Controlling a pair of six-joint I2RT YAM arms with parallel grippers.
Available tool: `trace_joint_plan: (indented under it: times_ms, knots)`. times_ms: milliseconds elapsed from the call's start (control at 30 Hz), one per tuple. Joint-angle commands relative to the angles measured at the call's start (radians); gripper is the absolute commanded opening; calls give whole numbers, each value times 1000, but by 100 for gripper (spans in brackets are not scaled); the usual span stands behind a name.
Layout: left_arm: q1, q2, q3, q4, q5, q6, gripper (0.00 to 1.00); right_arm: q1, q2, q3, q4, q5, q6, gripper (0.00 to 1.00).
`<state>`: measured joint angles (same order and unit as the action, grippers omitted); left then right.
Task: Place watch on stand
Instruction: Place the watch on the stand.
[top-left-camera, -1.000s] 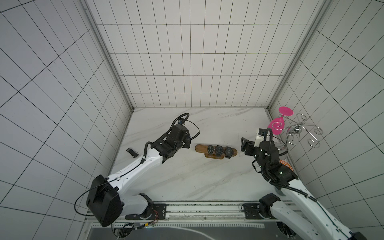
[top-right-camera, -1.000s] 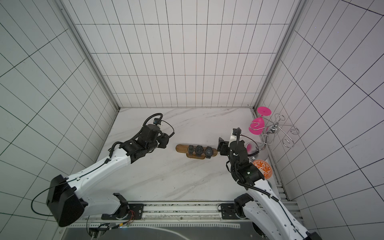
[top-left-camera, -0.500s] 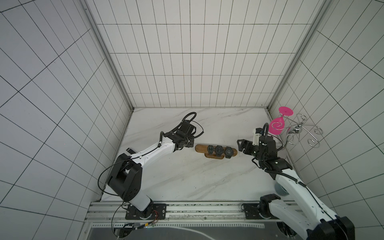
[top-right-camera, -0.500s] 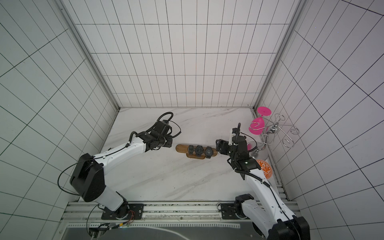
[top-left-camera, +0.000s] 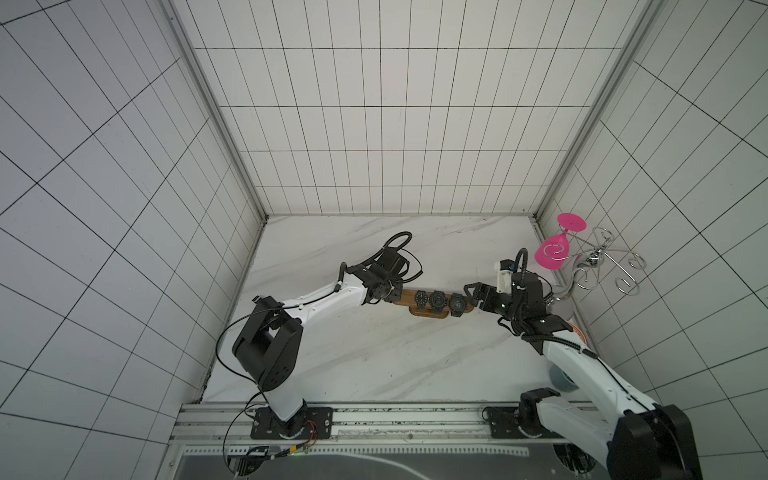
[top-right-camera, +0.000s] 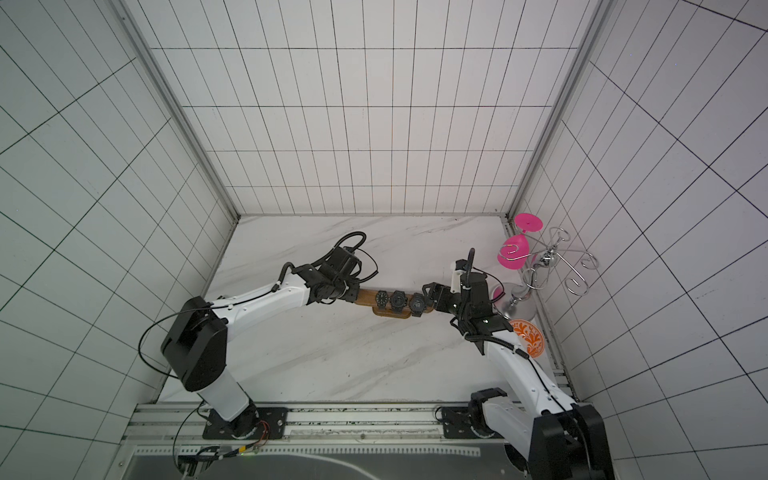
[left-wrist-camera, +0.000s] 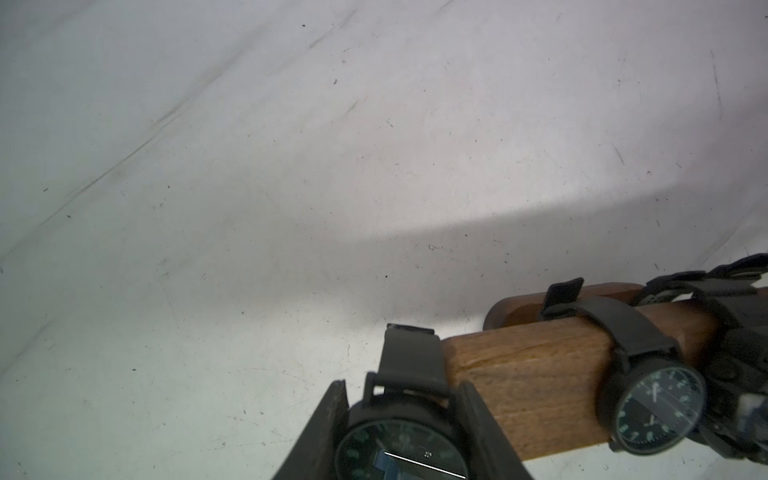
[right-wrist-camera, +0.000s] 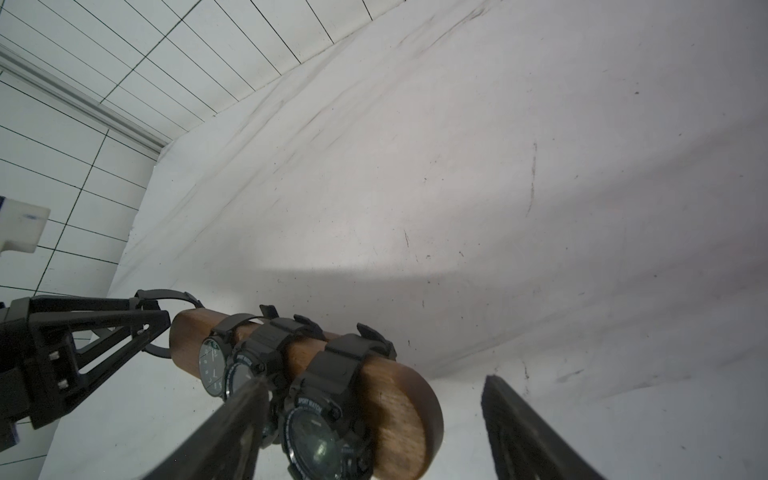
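The left gripper (left-wrist-camera: 402, 384) is clamped on a black wristwatch (left-wrist-camera: 399, 444), one finger on each side of the dial, with the strap loop pointing ahead. Just beside the held watch is the rounded left end of the wooden watch stand (left-wrist-camera: 528, 386), a brown bar on an oval base that stands on the white marble tabletop (left-wrist-camera: 249, 166). In the right wrist view the strap loop sits right at that bar end. Whether it has started to slip over the end cannot be told.

Further along the bar, three black watches (top-left-camera: 438, 299) are already strapped on side by side. At the far right end, the right gripper (right-wrist-camera: 374, 380) has its jaws wide apart with nothing in them, one on each side of the bar's end.

A second ago the left gripper was set back from the stand with a clear gap. Now it is at the bar's end, and the right gripper is also closer. The carry looks finished, and sliding the loop onto the bar seems to be the remaining step.
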<state>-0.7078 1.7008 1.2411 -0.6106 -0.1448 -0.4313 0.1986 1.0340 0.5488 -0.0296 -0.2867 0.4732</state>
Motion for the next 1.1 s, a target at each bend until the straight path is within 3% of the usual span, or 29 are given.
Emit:
trace_joint_plan:
  times_ms: [0, 567, 1067]
  knots:
    - [-12, 24, 31, -2, -6, -28, 23, -8, 4, -57, 45, -29, 18, 82]
    - [-78, 77, 91, -37, -38, -63, 26, 1, 5, -145, 146, -109, 108, 77]
    - [-99, 94, 116, -50, -50, -70, 33, 42, -16, -161, 156, -93, 142, 68]
